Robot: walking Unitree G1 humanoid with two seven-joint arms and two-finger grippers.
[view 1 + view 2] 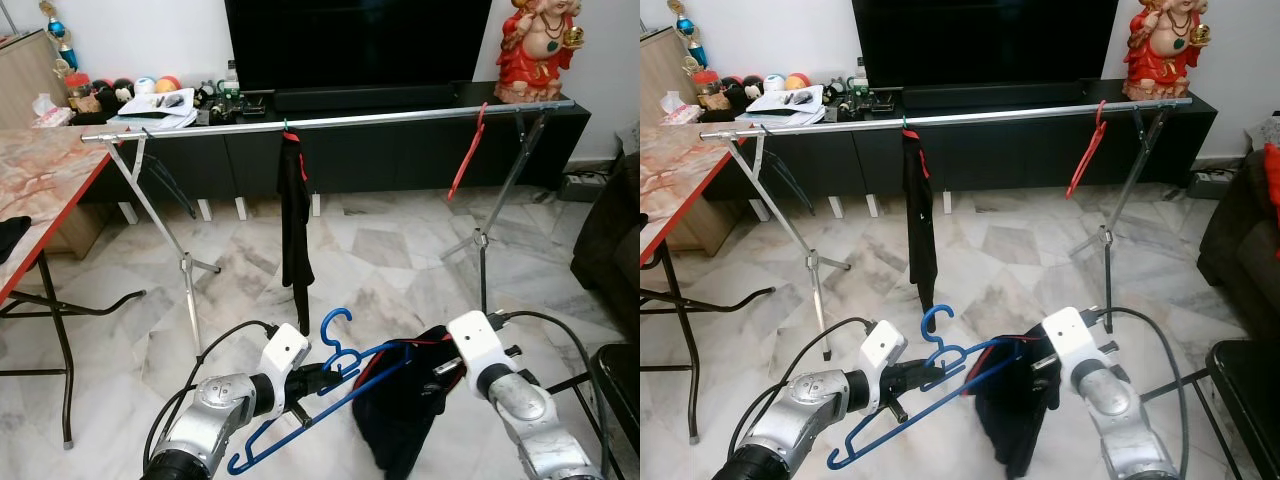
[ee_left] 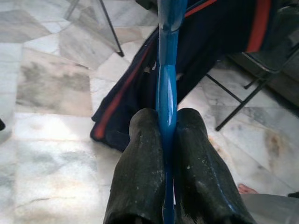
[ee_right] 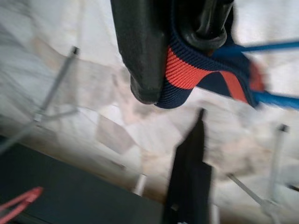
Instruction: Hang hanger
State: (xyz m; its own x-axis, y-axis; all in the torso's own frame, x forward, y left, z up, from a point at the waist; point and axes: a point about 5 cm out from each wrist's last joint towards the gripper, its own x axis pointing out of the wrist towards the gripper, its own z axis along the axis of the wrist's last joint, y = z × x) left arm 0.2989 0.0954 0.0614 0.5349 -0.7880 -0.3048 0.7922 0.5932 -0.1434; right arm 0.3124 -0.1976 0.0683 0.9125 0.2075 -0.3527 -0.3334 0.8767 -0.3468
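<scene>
A: Item, blue plastic hanger (image 1: 300, 405). Status?

B: Not yet hung. It is held low and near, above the marble floor (image 1: 380, 250), well short of the silver clothes rail (image 1: 330, 122) that runs left to right across the far side of the room. A dark garment with orange-red trim (image 1: 400, 410) is partly draped on its right end.

A: Rail contents?

B: One black garment (image 1: 293, 210) hanging near the middle; one empty red hanger (image 1: 466, 152) toward the right. Open rail lies between them and to the left.

A: Left gripper (image 1: 318, 381)?

B: Clamped on the hanger. The left wrist view shows both fingers (image 2: 140, 177) pressed together with the blue bar pinched between them. The hook rises just right of the fingertips, pointing up and toward the rail.

A: Right gripper (image 3: 177, 60)?

B: Pinched on the garment's striped edge, right beside the hanger's right arm, as the right wrist view shows. The garment hangs below it.

A: Remaining work, by estimate?

B: Most of it. The garment looks only half seated on the hanger; then the hanger must be raised, carried forward to the rail, and its hook dropped over a free stretch.
</scene>
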